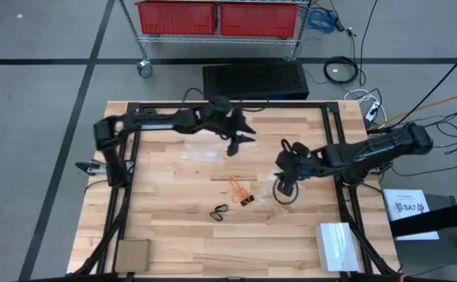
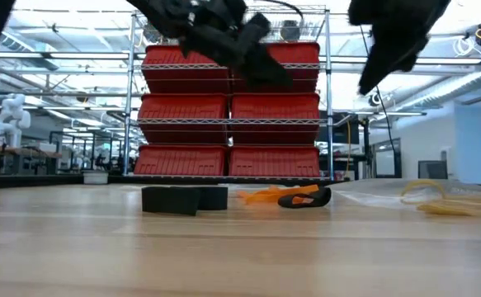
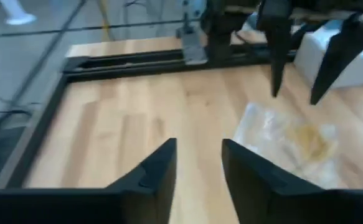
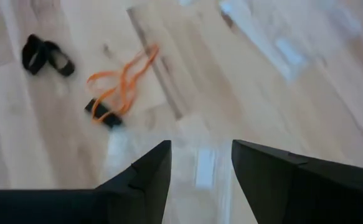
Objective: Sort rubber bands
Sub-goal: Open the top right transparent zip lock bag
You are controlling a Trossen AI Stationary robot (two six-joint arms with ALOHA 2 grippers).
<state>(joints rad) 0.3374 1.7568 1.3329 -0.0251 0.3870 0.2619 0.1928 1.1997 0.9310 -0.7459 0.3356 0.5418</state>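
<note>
Orange-red rubber bands point(image 1: 238, 187) point(image 4: 122, 87) lie loose on the wood near the table's middle, with a small black piece point(image 1: 248, 202) beside them. Black bands point(image 1: 219, 211) point(image 4: 44, 56) lie nearer the near edge. Pale tan bands point(image 3: 307, 140) point(image 2: 445, 202) lie inside a clear bag point(image 1: 279, 200) to the right of the orange ones. A second clear bag point(image 1: 200, 153) lies flat farther back. My right gripper point(image 1: 284, 188) point(image 4: 201, 168) hangs open, raised over the tan bands' bag. My left gripper point(image 1: 240, 139) point(image 3: 198, 168) is open, raised above the table's far middle.
A white box point(image 1: 338, 244) sits at the near right corner and a cardboard square point(image 1: 132, 254) at the near left. Black frame rails point(image 1: 334, 149) border the table. A black case point(image 1: 255, 80) and a rack of red bins point(image 2: 228, 107) stand beyond the far edge.
</note>
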